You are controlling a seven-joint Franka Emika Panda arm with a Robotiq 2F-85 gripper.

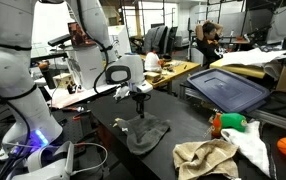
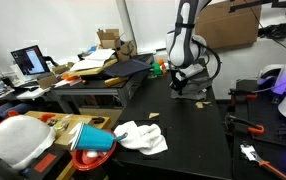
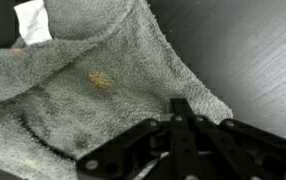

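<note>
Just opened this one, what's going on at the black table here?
The Franka arm's gripper grips a crumpled grey terry towel lying on the black table. In the wrist view its jaws look closed together with the grey towel pinched between them, and the towel shows a white label and a small yellowish stain. A beige towel and a white cloth lie nearby, apart from it.

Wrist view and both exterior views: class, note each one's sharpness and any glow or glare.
Wrist view: soft, blurred throughout; the grey towel evenly lit, the claw a dark, detail-poor shape. In an exterior view, a violet glow spills on the white robot base; in an exterior view, the laptop screen is washed out bright.
</note>
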